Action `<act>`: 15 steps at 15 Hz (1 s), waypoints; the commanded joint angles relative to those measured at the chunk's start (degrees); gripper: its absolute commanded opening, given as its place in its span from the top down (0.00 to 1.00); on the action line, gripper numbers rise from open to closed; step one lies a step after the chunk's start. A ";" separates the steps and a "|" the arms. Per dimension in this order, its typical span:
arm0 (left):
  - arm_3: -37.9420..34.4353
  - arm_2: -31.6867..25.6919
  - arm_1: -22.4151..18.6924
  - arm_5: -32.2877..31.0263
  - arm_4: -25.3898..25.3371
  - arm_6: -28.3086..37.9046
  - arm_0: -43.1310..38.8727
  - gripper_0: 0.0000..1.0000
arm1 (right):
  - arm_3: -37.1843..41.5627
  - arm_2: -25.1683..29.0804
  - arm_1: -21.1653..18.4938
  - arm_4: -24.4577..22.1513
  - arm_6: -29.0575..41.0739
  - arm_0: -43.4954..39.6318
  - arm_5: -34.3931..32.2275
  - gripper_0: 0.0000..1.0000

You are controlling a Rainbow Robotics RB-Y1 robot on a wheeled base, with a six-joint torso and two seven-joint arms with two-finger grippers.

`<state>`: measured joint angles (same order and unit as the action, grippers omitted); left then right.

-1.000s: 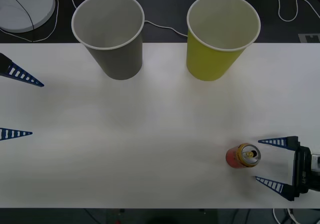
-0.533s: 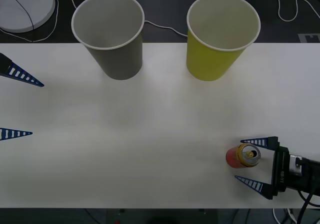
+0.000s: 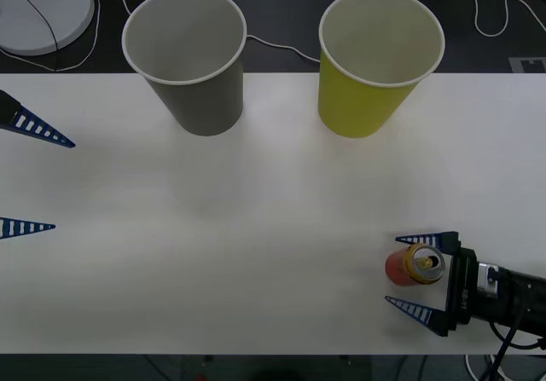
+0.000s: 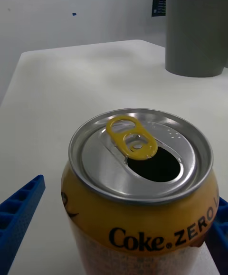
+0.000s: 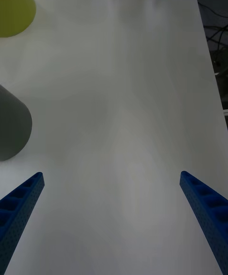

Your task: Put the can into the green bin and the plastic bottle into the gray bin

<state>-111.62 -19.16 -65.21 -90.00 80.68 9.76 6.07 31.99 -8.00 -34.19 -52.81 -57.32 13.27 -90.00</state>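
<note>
The small red can with a gold rim stands upright near the table's front right corner. My right gripper is open, with one blue finger on each side of the can and a gap to both. The right wrist view has the can close up between the fingers. At the back stand the gray bin and, to its right, the green bin. My left gripper hangs open at the left edge, holding nothing. The plastic bottle is out of view.
The white table lies bare between the can and the bins. The can is close to the table's front edge. Behind the table are a white round disc and loose white cables.
My right gripper has slid left from beside the can until its fingers flank it. The can, the bins and the left gripper have not moved.
</note>
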 commanded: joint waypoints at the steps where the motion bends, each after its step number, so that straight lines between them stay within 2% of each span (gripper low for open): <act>1: 0.00 0.00 0.00 0.00 0.00 0.00 0.00 0.00 | 0.00 0.00 -0.17 -0.01 0.01 0.00 0.00 1.00; 10: 0.00 0.00 0.00 0.00 0.00 0.00 0.00 0.00 | 1.59 -0.35 -0.44 -0.10 1.86 0.26 0.00 1.00; 12: 0.00 0.00 0.00 0.00 0.00 0.00 0.00 0.00 | 5.19 -0.62 -1.76 -0.63 6.25 -0.09 0.08 1.00; 15: 0.00 0.00 0.00 0.00 0.00 0.00 0.00 0.00 | 18.28 -0.62 -5.10 -1.24 14.07 -4.04 5.89 1.00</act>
<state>-111.62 -19.16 -65.21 -90.00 80.68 9.76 6.06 46.49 -8.61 -38.31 -54.03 -45.35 10.58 -86.07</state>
